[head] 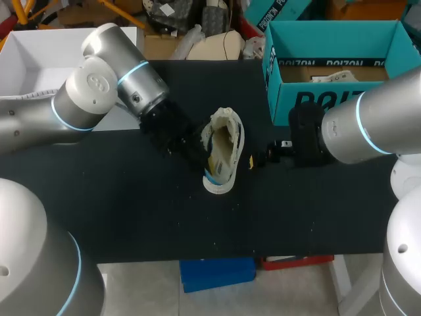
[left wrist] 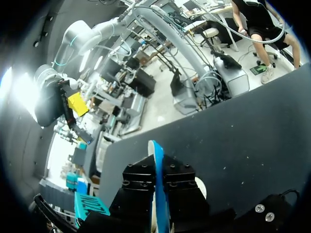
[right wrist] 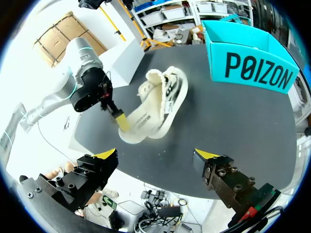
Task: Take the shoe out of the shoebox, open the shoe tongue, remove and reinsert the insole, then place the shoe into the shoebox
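A white shoe (head: 223, 148) stands upright in the middle of the black table (head: 131, 210), opening facing up. My left gripper (head: 199, 160) is at the shoe's near end. In the left wrist view its fingers (left wrist: 138, 177) are pressed together on the thin blue edge of the insole (left wrist: 158, 160). A blue strip of insole (head: 210, 176) shows at the shoe's near end. My right gripper (right wrist: 155, 155) stands open a little to the right of the shoe (right wrist: 158, 104), holding nothing. The teal shoebox (head: 329, 99) stands open at the back right.
A white box (head: 39, 59) stands at the back left, beside the left arm. The teal shoebox (right wrist: 252, 70) is beyond the right gripper, past the shoe. Bare black table lies in front of the shoe up to the front edge.
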`<action>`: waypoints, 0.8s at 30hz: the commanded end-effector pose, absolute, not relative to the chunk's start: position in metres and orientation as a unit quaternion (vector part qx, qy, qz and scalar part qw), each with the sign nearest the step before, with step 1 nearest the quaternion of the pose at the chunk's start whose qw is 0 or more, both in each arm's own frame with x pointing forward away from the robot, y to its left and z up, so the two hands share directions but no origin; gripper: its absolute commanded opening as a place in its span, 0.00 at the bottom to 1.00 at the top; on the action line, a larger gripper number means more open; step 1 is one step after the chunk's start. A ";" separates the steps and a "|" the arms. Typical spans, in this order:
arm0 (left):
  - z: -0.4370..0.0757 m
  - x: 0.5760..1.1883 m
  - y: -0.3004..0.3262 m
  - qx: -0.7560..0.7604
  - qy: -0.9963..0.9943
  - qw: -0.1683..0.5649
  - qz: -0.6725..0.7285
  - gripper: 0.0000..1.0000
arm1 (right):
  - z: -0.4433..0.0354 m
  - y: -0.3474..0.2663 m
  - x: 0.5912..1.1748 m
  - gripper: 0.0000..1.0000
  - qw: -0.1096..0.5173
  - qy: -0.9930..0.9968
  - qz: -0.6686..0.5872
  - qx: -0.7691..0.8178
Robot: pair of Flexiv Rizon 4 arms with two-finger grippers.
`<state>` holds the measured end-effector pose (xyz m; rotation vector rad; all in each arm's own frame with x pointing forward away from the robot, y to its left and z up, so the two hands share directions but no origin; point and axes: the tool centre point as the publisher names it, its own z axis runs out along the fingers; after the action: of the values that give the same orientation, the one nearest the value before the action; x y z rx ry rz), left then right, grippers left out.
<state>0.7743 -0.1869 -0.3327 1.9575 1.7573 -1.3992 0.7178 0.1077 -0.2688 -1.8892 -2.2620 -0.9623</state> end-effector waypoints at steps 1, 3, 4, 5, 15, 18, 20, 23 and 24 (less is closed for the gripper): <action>-0.335 0.777 -0.186 0.645 0.590 0.111 -0.473 0.00 | -0.269 0.110 0.717 1.00 0.018 -0.729 -0.309 -0.610; -0.336 0.782 -0.187 0.637 0.593 0.119 -0.479 0.00 | -0.269 0.110 0.717 1.00 0.018 -0.729 -0.309 -0.610; -0.337 0.785 -0.188 0.636 0.594 0.123 -0.477 0.00 | -0.269 0.110 0.717 1.00 0.018 -0.729 -0.309 -0.610; -0.339 0.787 -0.188 0.634 0.595 0.125 -0.478 0.00 | -0.269 0.110 0.717 1.00 0.018 -0.729 -0.309 -0.610; -0.353 0.810 -0.199 0.613 0.603 0.144 -0.489 0.00 | -0.269 0.110 0.717 1.00 0.018 -0.729 -0.309 -0.610; -0.356 0.818 -0.201 0.611 0.606 0.151 -0.487 0.00 | -0.269 0.110 0.717 1.00 0.018 -0.729 -0.309 -0.610; -0.358 0.822 -0.202 0.610 0.607 0.152 -0.486 0.00 | -0.269 0.110 0.717 1.00 0.018 -0.729 -0.309 -0.610; -0.362 0.828 -0.204 0.611 0.614 0.154 -0.475 0.00 | -0.269 0.110 0.717 1.00 0.018 -0.729 -0.309 -0.610; -0.364 0.830 -0.205 0.609 0.617 0.154 -0.474 0.00 | -0.269 0.110 0.717 1.00 0.018 -0.729 -0.309 -0.610</action>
<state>0.8255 -0.1982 -0.3601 1.7435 1.7616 -1.3607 0.7176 0.1077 -0.2688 -1.8888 -2.2617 -0.9625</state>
